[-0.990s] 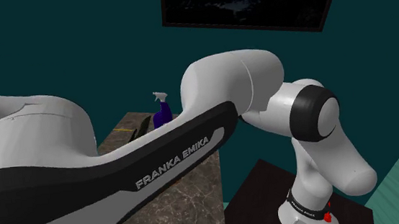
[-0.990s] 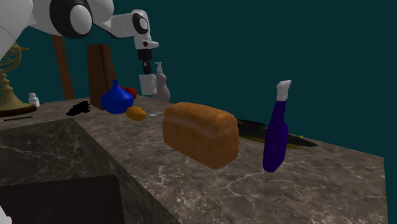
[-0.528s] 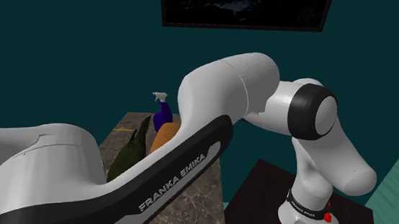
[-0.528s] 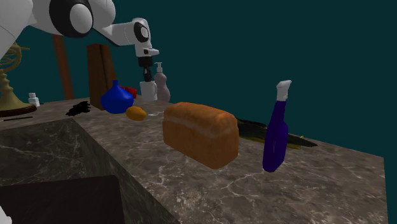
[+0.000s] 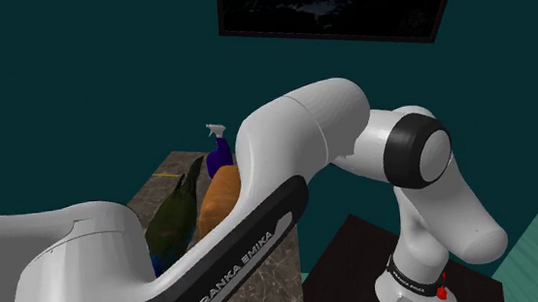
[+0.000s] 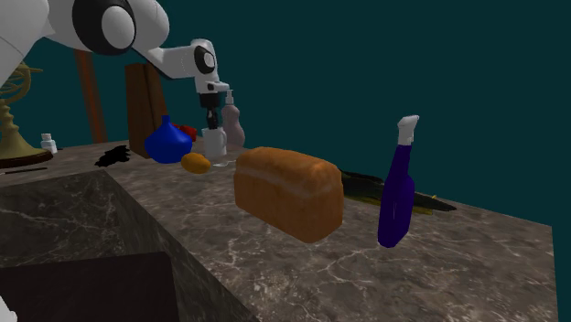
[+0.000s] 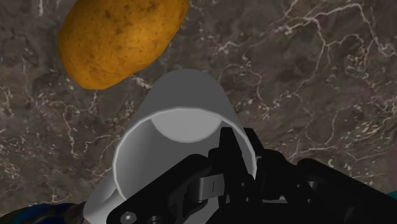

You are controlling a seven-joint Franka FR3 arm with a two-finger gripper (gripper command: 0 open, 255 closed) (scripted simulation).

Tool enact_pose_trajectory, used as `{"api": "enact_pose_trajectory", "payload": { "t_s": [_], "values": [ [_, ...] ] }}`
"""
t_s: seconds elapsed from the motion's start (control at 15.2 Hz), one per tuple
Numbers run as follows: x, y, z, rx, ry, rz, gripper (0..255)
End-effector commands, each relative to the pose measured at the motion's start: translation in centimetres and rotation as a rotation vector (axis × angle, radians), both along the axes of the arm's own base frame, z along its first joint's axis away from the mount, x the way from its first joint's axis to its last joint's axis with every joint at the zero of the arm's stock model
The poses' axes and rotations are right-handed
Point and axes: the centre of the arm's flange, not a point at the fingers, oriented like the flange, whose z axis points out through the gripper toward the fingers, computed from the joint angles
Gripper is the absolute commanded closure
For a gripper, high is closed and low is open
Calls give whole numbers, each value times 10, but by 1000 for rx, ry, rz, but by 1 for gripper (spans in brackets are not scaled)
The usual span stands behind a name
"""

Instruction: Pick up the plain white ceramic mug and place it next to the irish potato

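Note:
In the second exterior view my gripper (image 6: 212,121) points straight down, shut on the rim of a plain white mug (image 6: 215,144). The mug hangs upright just above or on the marble counter (image 6: 476,265); I cannot tell if it touches. An orange-brown potato (image 6: 195,163) lies on the counter just in front of the mug. The wrist view looks down into the mug (image 7: 184,121), with one black finger inside the rim and the other outside it, the gripper (image 7: 236,159) clasping its wall. The potato (image 7: 119,38) lies a short gap beyond the mug.
A blue vase (image 6: 167,142) and a soap dispenser (image 6: 234,123) stand close beside the mug. A bread loaf (image 6: 288,192) and a purple spray bottle (image 6: 398,187) sit nearer the camera. In the shoulder view my arm (image 5: 262,223) covers most of the counter, beside the loaf (image 5: 217,202).
The gripper has come down with the mug towards the counter, ending beside the potato. In the shoulder view the arm link has dropped, uncovering the loaf and a dark green object.

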Motion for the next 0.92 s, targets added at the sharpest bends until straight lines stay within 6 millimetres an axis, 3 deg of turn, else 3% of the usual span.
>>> {"api": "enact_pose_trajectory", "payload": {
  "t_s": [0.0, 0.26, 0.79, 0.86],
  "values": [
    [1, 1, -11, 1, 0, 0, 255],
    [1, 1, -32, 1, 0, 0, 255],
    [1, 1, -34, 1, 0, 0, 255],
    [1, 1, -33, 1, 0, 0, 0]
  ]
}}
